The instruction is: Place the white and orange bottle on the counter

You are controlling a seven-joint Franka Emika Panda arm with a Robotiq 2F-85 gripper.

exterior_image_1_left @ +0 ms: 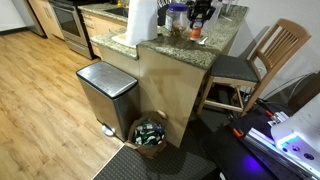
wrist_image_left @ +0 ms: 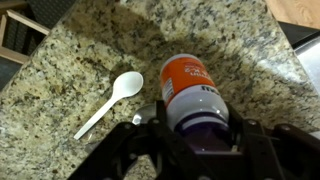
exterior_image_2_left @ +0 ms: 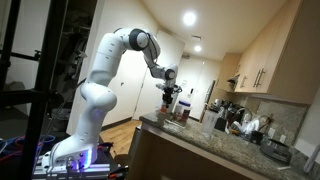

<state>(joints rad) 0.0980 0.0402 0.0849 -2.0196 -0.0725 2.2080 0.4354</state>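
Orange-and-white bottle (wrist_image_left: 190, 85) upright over speckled granite surface (wrist_image_left: 70, 45), claw (wrist_image_left: 197, 128) astride its dark top, clamped on it, white spoon (wrist_image_left: 108, 102) lying just beside

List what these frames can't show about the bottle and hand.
1. Wrist view: the hand blocks its own fingertips, so where they touch the bottle is unclear.
2. Wrist view: the label text is blurred.
3. In an exterior view, the bottle is too small to tell whether it touches the counter.
4. In an exterior view, the top edge crops the hand.
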